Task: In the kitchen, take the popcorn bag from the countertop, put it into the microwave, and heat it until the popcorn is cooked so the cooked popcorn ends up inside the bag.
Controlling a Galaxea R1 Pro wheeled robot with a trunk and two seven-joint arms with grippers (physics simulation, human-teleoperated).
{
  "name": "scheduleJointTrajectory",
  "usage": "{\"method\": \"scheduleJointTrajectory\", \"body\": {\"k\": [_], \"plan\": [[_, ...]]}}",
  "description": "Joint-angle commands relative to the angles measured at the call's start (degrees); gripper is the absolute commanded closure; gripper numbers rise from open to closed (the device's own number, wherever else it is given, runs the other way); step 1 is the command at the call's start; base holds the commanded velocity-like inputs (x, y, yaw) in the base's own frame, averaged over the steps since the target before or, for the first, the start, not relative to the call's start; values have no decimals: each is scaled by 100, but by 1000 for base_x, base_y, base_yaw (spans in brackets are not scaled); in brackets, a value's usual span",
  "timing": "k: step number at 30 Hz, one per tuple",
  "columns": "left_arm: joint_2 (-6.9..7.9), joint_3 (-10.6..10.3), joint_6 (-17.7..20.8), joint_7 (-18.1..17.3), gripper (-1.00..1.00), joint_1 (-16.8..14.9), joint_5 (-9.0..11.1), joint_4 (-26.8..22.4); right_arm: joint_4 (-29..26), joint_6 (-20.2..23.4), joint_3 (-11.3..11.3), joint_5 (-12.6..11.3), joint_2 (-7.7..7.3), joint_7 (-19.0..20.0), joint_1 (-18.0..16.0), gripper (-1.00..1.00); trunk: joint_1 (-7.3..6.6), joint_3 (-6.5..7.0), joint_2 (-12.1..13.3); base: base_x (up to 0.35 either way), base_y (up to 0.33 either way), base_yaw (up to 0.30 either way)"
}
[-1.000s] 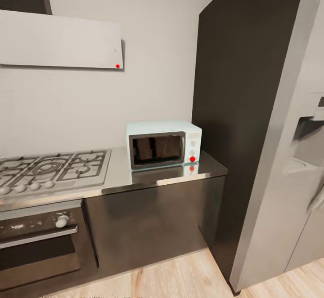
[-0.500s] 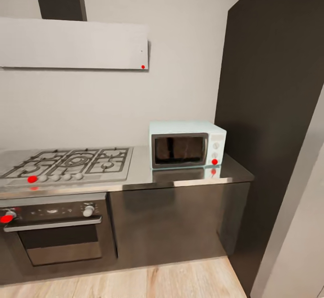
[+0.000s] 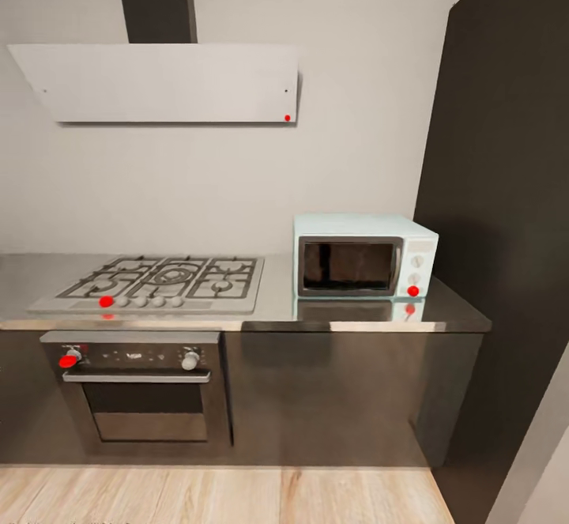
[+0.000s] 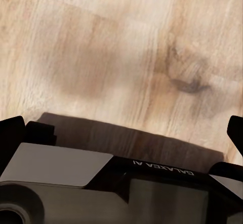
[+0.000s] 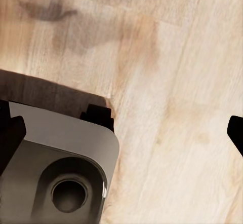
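Note:
The pale blue microwave (image 3: 365, 255) stands at the right end of the grey metallic countertop (image 3: 356, 314), its dark glass door shut and a red light by its white knobs. The popcorn bag and the popcorn are out of view. In the left wrist view my left gripper (image 4: 124, 133) hangs open over the light wood floor, its dark fingertips (image 4: 12, 133) at the frame's two sides. My right gripper (image 5: 123, 133) is open too, its fingertips (image 5: 236, 132) wide apart above the floor, with nothing held.
A gas hob (image 3: 162, 280) lies left of the microwave, with a black oven (image 3: 142, 390) below and a white slanted hood (image 3: 166, 81) above. A tall fridge's dark side (image 3: 506, 192) walls the right side. My own grey base (image 5: 55, 168) shows beneath the grippers.
The camera has swung left and squared up to the counter, so the microwave sits further right in the picture, while the whole hob, oven and hood have come into view.

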Motion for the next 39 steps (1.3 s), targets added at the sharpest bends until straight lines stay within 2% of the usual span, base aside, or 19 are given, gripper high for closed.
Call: {"method": "scheduleJointTrajectory", "body": {"k": [1,11,35,39], "plan": [[-1,-48,-23,-3,-100,-5,51,8,11,-8,-48,38,-4,10,-7,-100,0,-6,-4,0,0,37],[-11,-49,10,-3,-100,-5,49,3,11,-71,-41,44,-11,-39,-7,-100,0,-6,-4,0,-40,5],[-3,-48,36,-3,-100,-5,54,6,11,-75,-42,38,-17,-27,-7,-100,0,-6,-4,0,-277,0],[3,-48,20,3,-100,-5,57,5,15,-57,-19,97,31,-60,-6,-100,0,-6,-4,34,-173,0]]}}
